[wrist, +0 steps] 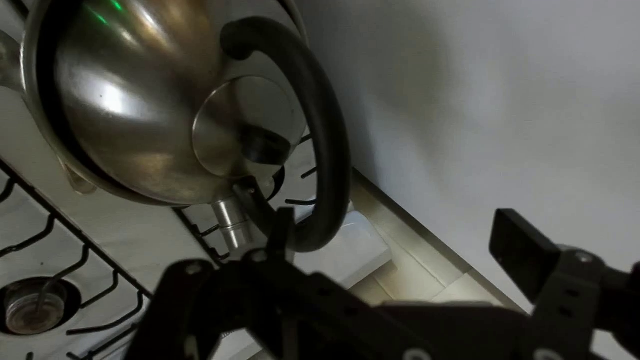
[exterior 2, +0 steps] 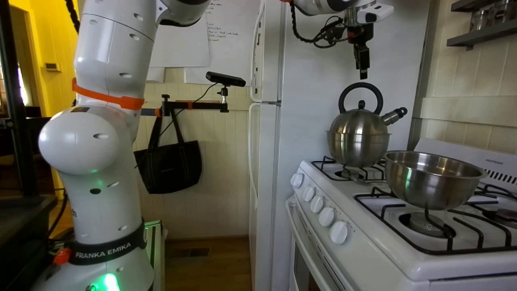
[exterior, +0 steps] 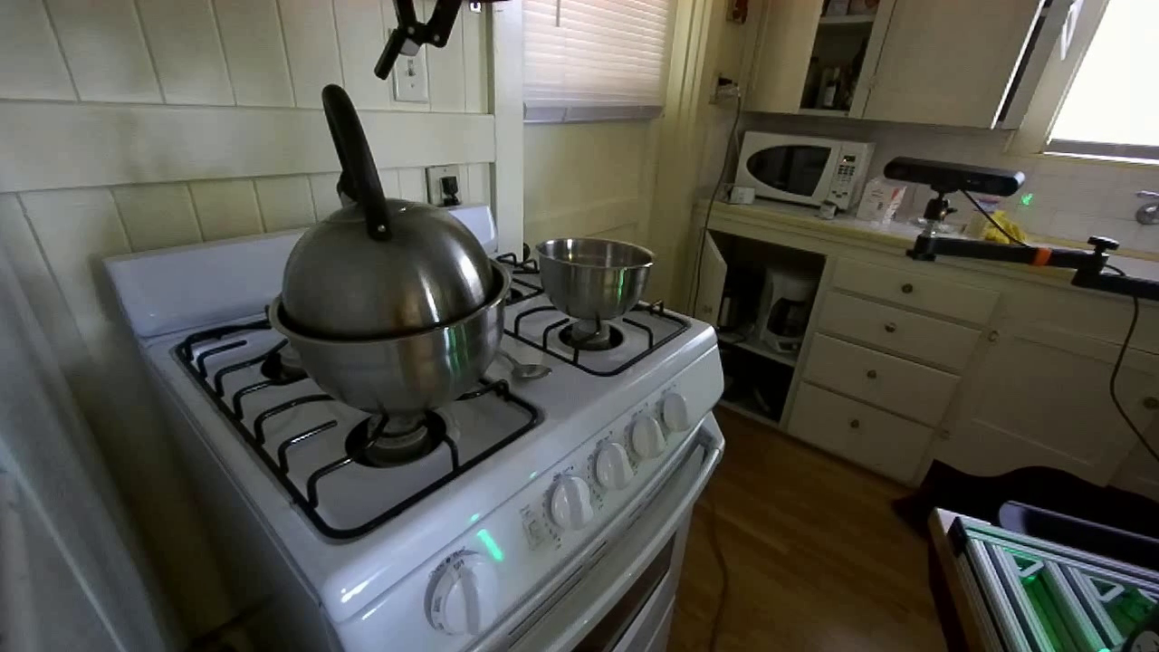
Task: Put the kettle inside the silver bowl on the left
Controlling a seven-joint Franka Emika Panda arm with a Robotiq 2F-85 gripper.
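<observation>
the jaws stand wide apart in the wrist view, released, holding nothing. in an exterior view they hang just above the arched black handle (exterior 2: 361,85) of the kettle (exterior: 389,272), a gap showing between tips and handle. the kettle sits inside the silver bowl (exterior: 398,371), its dome rising over the rim and its short spout (exterior 2: 392,117) pointing up to the right in an exterior view.

the bowl rests on a black grate (exterior: 340,534) over a front burner (exterior: 407,444). the surface (exterior: 579,398) is the white top of a gas range (exterior: 521,552), five control knobs (exterior: 572,503) along its front. a second steel bowl (exterior 2: 436,186) stands nearby on the neighbouring grate (exterior 2: 449,240), and a metal spoon (exterior: 530,369) lies between the two bowls.

a white refrigerator (exterior 2: 315,105) stands beside the range, and a black tote bag (exterior 2: 171,171) hangs on the panelled wall (exterior 2: 218,210). elsewhere a white microwave (exterior: 797,172) sits on the counter (exterior: 770,215), above an open cupboard (exterior: 713,281) with a coffee maker (exterior: 786,312) inside; a pale blind (exterior: 593,54) hangs lowered, and a camera (exterior: 953,177) is mounted on a black bracket (exterior: 987,249).
</observation>
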